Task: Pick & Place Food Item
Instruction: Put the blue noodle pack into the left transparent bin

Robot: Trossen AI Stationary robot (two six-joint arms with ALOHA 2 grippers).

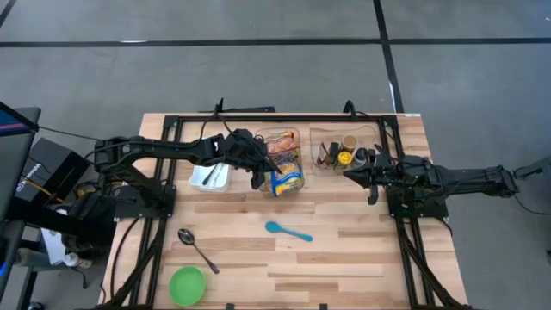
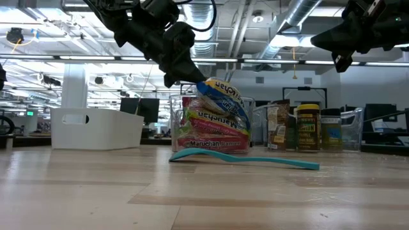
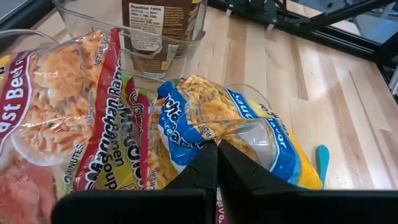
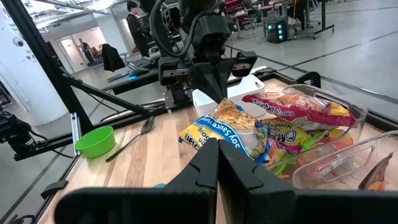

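A blue-and-yellow pasta packet (image 1: 289, 182) sits at the near rim of a clear bin (image 1: 281, 138) full of ramen and pasta packets. It also shows in the low view (image 2: 223, 97) and the left wrist view (image 3: 273, 140). My left gripper (image 1: 258, 175) is shut on it, also seen in the low view (image 2: 181, 75). My right gripper (image 1: 351, 175) is shut and empty, held above the table's right half beside a second clear bin (image 1: 344, 151). It also shows in the low view (image 2: 342, 50). My left gripper pinches the packet's crinkled clear top end (image 3: 231, 135) between its two fingers. The fingers slant down from the table's left side. The packet hangs tilted below them (image 2: 217, 86), and its lower part leans on the ramen packets (image 2: 211, 131) at the bin's near rim.
A white tub (image 1: 210, 176) stands left of the food bin. The second clear bin holds jars (image 2: 308, 128). A teal spoon (image 1: 288, 231), a metal spoon (image 1: 198, 250) and a green bowl (image 1: 188, 286) lie on the near half of the table.
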